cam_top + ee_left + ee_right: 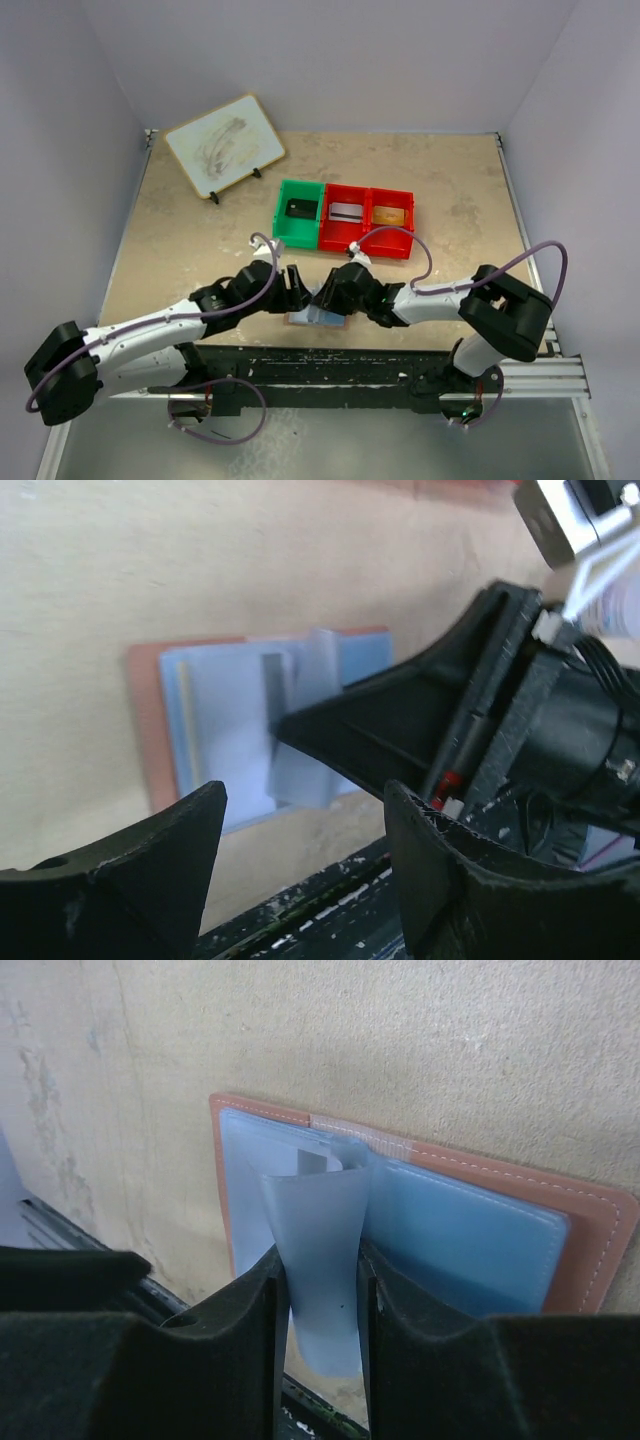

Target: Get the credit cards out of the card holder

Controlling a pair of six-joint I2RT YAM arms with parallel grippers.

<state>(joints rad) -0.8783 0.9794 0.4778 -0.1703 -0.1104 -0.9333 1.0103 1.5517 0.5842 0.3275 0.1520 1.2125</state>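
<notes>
Right gripper (pixel 318 1295) pinches a clear sleeve (pixel 315 1225) of the card holder (pixel 470 1235), hidden overhead.

The table (pixel 200 240) has a beige, mottled top, paler in worn patches. A card holder (pixel 318 318) lies open on it close to the near edge, about midway across, tan cover down and pale blue inner panels up. Farther back, a green bin (pixel 299 212) and two red bins (pixel 368 220) stand touching in one row, the green one on the left. Near the far left corner a white board (pixel 224 144) leans tilted on a small stand.
</notes>
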